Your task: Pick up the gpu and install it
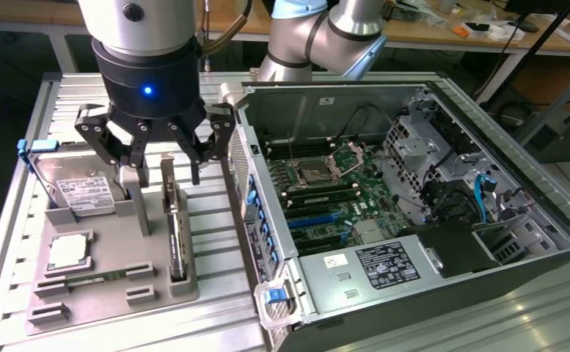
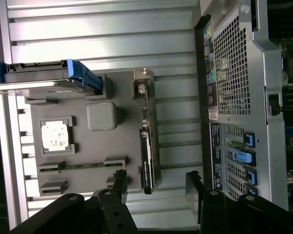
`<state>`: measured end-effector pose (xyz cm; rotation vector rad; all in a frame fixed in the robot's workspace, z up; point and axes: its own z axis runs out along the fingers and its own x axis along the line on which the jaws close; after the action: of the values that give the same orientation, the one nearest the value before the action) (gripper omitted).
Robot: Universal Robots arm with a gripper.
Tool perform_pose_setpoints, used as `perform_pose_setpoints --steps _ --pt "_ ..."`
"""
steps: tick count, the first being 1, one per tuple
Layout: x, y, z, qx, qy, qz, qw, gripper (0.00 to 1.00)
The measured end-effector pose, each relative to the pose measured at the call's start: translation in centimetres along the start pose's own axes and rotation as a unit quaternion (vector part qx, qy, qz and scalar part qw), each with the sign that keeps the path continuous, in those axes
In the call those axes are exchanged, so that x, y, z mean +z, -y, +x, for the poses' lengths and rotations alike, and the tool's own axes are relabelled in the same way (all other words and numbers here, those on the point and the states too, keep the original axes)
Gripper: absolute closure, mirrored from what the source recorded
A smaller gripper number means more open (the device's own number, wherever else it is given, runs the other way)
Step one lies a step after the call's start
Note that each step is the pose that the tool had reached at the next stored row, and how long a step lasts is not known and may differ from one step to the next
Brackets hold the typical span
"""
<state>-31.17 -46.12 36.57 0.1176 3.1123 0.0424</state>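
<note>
The gripper [image 1: 167,167] hangs over the grey fixture tray [image 1: 103,238] with its claw released, fingers spread wide and holding nothing, its tips either side of the gpu [image 1: 174,220] without touching it. The gpu stands on its edge in a slot along the tray's side nearest the open computer case [image 1: 314,110], which sits just beside the tray. Elsewhere on the tray lie a hard drive [image 1: 79,187] with blue rails, a CPU [image 1: 70,251] and a memory stick [image 1: 84,280]
</note>
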Motion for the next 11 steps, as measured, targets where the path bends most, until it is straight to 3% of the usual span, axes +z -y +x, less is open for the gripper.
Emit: perform_pose_setpoints --steps 11 --pt "0.41 0.15 0.0 0.0 0.0 0.0 1.0 0.4"
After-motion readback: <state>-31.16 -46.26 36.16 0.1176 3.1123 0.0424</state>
